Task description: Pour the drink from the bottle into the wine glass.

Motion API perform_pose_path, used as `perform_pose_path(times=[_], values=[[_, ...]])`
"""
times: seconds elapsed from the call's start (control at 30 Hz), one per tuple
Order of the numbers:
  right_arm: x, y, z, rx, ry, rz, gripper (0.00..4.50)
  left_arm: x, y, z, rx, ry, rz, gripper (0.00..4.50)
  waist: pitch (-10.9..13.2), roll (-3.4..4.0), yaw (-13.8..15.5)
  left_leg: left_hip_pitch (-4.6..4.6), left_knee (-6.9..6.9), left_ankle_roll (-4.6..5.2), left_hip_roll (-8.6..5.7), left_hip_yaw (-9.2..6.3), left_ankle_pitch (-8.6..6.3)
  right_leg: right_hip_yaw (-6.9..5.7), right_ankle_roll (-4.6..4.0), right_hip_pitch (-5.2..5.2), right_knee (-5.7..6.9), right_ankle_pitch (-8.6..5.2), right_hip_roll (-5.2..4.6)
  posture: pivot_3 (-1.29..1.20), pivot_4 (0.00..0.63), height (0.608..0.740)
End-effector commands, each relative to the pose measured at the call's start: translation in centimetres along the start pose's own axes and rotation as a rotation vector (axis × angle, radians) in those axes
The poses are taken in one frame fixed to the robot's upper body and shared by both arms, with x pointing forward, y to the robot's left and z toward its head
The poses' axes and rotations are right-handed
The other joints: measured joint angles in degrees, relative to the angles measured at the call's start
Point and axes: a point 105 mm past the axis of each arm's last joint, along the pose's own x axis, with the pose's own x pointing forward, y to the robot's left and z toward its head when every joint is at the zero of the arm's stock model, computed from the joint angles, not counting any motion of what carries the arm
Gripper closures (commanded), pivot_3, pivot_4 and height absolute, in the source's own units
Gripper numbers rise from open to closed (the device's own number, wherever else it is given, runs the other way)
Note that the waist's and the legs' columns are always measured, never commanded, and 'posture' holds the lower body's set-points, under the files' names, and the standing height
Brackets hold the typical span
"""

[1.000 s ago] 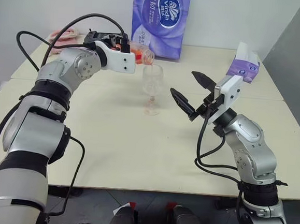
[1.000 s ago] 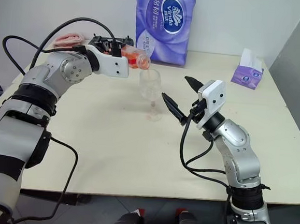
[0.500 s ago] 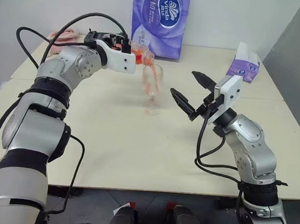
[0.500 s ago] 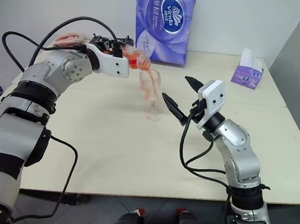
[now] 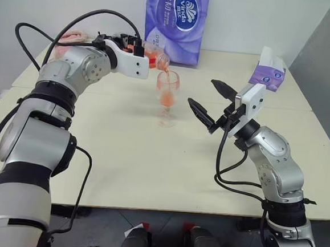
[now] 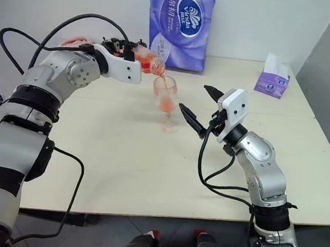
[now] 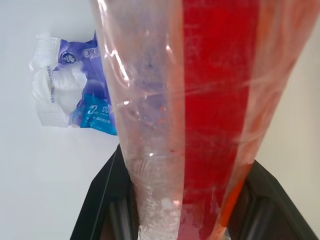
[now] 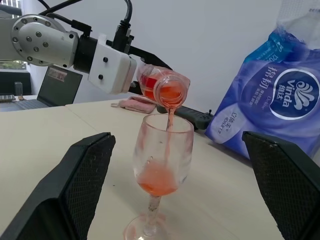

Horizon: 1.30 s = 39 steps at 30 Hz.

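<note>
Currently logged, one pour under way: bottle [image 6: 149,61] clenched in left hand [image 6: 137,54], long axis near level, mouth tipped just over the rim of the wine glass [image 6: 166,98]. Drink [image 8: 159,183] fell in a thin stream and pooled low in the bowl (roughly a third, by judgement). Glass stood on the surface [image 6: 122,154], between both hands. Right hand [image 6: 200,107] hovered beside it, released wide, empty.
</note>
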Motion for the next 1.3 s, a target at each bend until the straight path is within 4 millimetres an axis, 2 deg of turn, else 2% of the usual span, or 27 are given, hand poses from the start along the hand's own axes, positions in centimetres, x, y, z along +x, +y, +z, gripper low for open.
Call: perform_pose_path(times=[0.03,0.63,0.83,1.03,1.3], values=[[-0.1,-0.3,1.3,-0.035,-0.046,-0.002,0.00,-0.5,2.8,-0.2,0.024,0.003,0.081,2.81,0.00,0.00,0.00,0.00,0.00,0.00,0.00,0.00,0.00,0.00,0.00,0.00,0.00,0.00,0.00,0.00,0.150,0.740],[-0.1,-0.3,1.2,-0.030,-0.041,-0.003,0.00,-0.4,2.9,-0.3,0.022,0.007,0.077,2.81,0.00,0.00,-0.01,0.01,0.00,0.00,0.00,0.01,0.00,0.01,0.00,0.00,0.00,0.00,0.00,0.00,0.150,0.740],[-0.2,-0.2,1.1,-0.033,-0.033,0.000,0.00,-0.3,2.2,-0.1,-0.023,-0.003,0.053,2.81,0.00,0.00,-0.02,0.00,0.01,-0.01,0.00,0.01,0.01,0.00,0.00,0.00,0.01,0.00,0.00,0.00,0.150,0.740],[-0.2,0.0,1.0,-0.030,-0.029,0.010,0.00,0.0,1.8,0.4,-0.195,-0.030,0.061,2.81,0.00,0.00,-0.03,0.00,0.02,-0.01,0.01,0.01,0.01,0.00,0.00,0.00,0.01,0.00,0.00,0.00,0.150,0.740],[-0.3,0.3,1.5,-0.029,-0.052,0.023,0.00,-0.4,0.5,1.1,-0.570,-0.110,0.061,2.81,0.00,0.00,-0.11,0.01,0.03,-0.04,0.05,0.00,0.03,0.00,0.00,0.00,0.03,0.00,0.00,0.00,0.150,0.740]])
